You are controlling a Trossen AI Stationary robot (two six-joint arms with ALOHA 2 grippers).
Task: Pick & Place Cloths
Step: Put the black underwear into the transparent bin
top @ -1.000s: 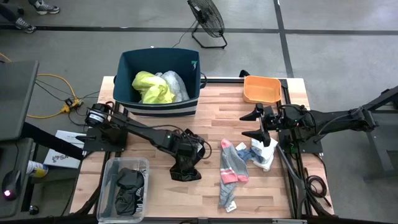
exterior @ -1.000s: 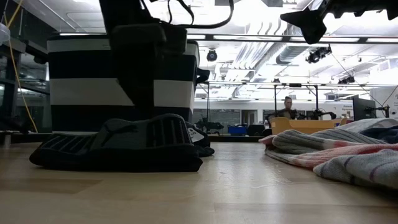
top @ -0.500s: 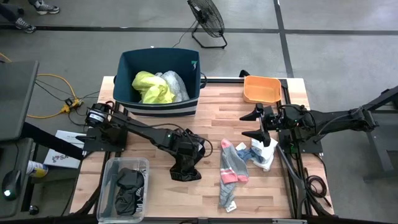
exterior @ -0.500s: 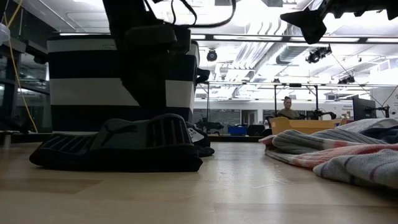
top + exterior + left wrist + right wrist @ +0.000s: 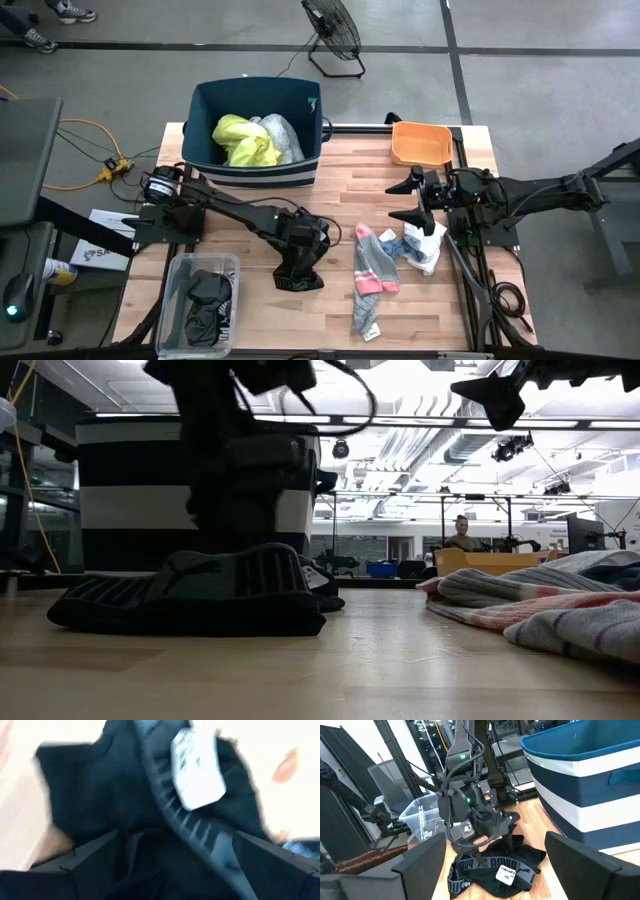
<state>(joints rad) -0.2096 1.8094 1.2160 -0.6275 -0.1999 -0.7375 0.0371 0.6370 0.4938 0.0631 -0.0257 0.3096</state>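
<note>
Two cloths down in the dark-blue bin (image 5: pixel 258 168) at the far left of the table (image 5: pixel 430 305): neon-yellow garment (image 5: pixel 243 140) and large white garment (image 5: pixel 283 135), lying side by side, judged already sorted. Three pieces out on the wood.

Black-and-white patterned piece (image 5: pixel 312 283) near the middle, flat and crumpled, white label up. Directly above it, left gripper (image 5: pixel 298 262), pointing down, fingers spread wide to either side of the fabric and clamped on nothing. Likely posed that way either to take a fresh pinch or to let go; cannot tell which.

To the right, grey socks with pink toes (image 5: pixel 372 270) stretched near-to-far, with the small white-blue rag (image 5: pixel 426 246) just beside them and touching at the far end. Above the rag, right gripper (image 5: pixel 408 201), jaws apart, empty, raised clear of the cloth; apparently parked to leave room for the other arm.

Small orange tray (image 5: pixel 420 143) at the far right, nothing seen in it. Clear plastic box (image 5: pixel 178 268) at the near left, dark items inside.

Soft, limp fabric: apt to sag and trail over the bin wall unless lifted high.
</note>
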